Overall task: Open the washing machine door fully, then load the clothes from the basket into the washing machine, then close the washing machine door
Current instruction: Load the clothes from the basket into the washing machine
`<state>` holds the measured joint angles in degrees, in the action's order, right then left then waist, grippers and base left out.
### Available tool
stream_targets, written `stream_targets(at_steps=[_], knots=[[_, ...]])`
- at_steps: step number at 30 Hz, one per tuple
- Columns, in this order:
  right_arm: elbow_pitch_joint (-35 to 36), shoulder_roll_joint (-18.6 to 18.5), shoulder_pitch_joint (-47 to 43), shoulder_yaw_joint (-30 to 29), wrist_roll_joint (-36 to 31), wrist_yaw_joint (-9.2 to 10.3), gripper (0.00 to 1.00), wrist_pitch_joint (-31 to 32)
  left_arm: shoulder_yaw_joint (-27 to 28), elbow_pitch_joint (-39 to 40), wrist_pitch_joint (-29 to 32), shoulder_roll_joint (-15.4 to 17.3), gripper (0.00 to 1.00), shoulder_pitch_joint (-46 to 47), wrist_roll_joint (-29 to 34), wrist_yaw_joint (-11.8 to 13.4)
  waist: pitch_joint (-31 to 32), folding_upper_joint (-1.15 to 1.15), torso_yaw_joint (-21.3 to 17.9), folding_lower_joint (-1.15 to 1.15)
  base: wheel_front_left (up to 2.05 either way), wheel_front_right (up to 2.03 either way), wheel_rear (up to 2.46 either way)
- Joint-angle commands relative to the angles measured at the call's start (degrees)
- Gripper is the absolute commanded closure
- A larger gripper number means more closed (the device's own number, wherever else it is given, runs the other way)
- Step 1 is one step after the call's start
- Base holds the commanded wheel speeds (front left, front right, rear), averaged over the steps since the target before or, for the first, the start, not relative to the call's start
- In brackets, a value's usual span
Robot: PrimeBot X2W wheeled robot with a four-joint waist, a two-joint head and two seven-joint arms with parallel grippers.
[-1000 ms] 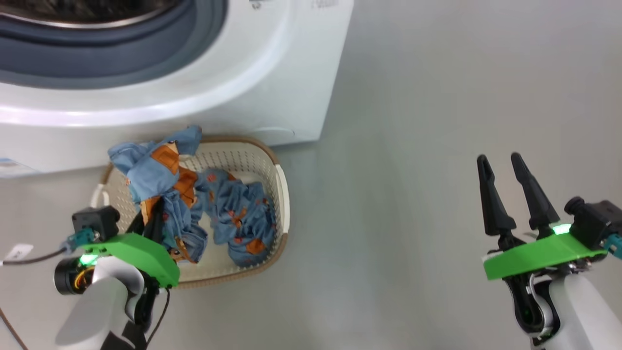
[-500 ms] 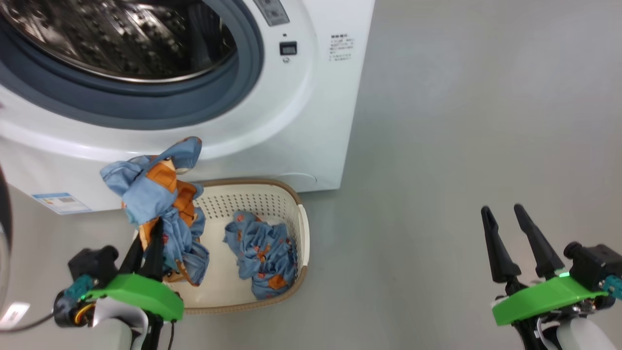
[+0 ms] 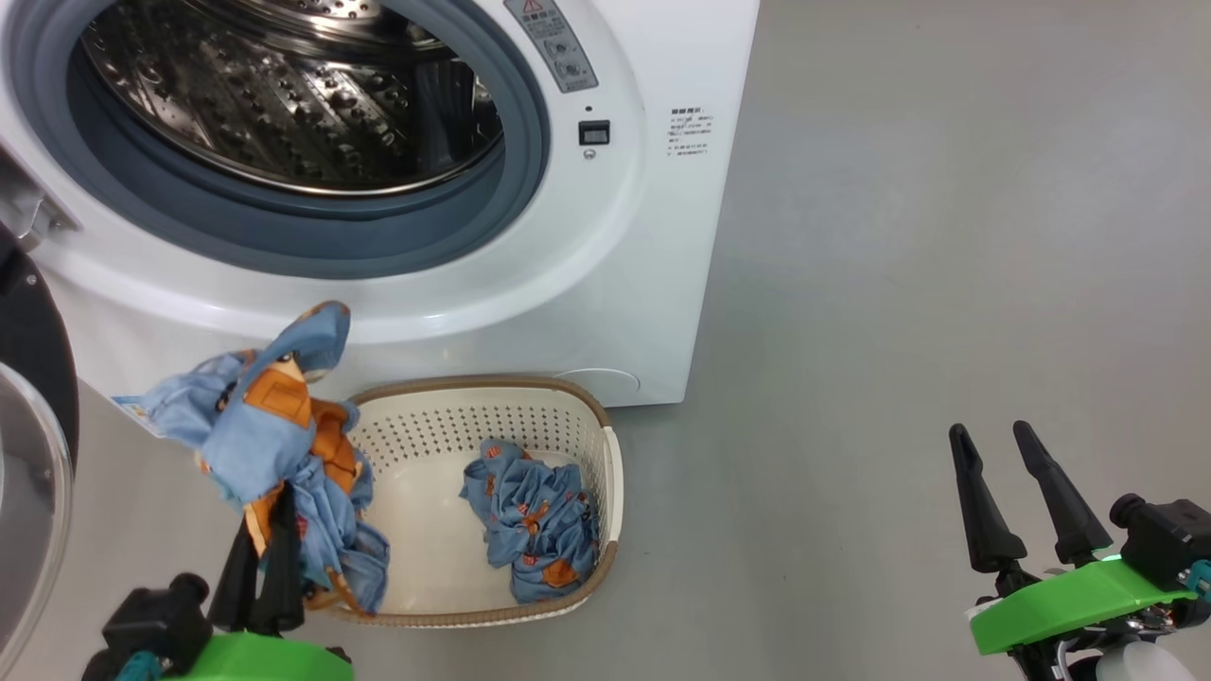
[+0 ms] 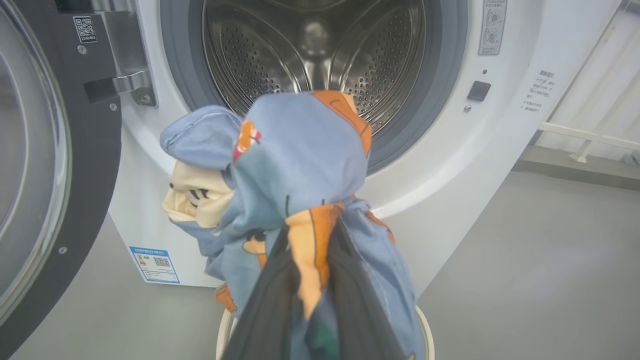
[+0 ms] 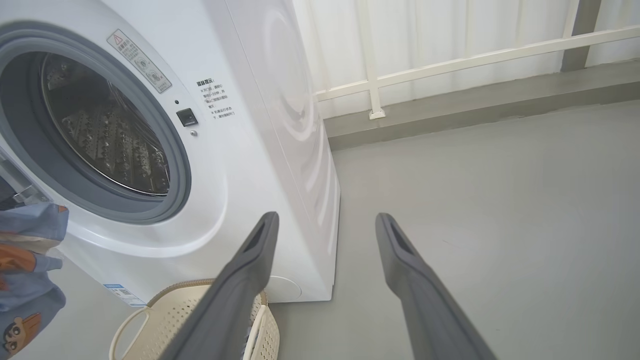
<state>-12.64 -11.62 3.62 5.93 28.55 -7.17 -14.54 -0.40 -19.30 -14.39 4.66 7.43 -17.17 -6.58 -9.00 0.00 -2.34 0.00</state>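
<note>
Head view — garment [image 3: 255, 426] in left fingers [image 3: 281, 577], now apart from basket [image 3: 606, 492]'s other garment [image 3: 535, 530]

The washing machine door [image 3: 28, 445] is cut off at nine o'clock; the garment [image 3: 270, 426] buries the tips of the left pincer [image 3: 267, 539].

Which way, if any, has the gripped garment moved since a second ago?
Yes: lifted up and left. Against the basket, the garment, once inside beside the other garment, now hangs over its left rim.
</note>
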Motion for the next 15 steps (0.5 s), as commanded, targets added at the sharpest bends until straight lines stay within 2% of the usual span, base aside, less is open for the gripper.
stream_targets(at_steps=[1,8,15], knots=[[1.50,-1.08,-0.37,0.87,-0.63,-0.32,0.00,-0.46,2.09,2.43,-0.61,0.41,1.00,-0.03,0.84,-0.21,-0.18,0.00,-0.02,0.00,0.00,0.00,0.00],[1.69,-0.83,-0.67,0.26,-0.65,-0.32,0.00,-0.46,3.12,4.10,-0.61,-0.66,1.00,-0.97,1.51,-0.59,-1.06,0.00,0.08,0.00,0.00,0.00,0.00],[2.04,-0.22,0.27,-0.01,-0.65,-0.32,0.00,-0.46,3.55,3.30,-0.61,-0.98,1.00,1.94,1.52,-0.81,-3.67,0.00,-0.48,0.00,0.00,0.00,0.00]])
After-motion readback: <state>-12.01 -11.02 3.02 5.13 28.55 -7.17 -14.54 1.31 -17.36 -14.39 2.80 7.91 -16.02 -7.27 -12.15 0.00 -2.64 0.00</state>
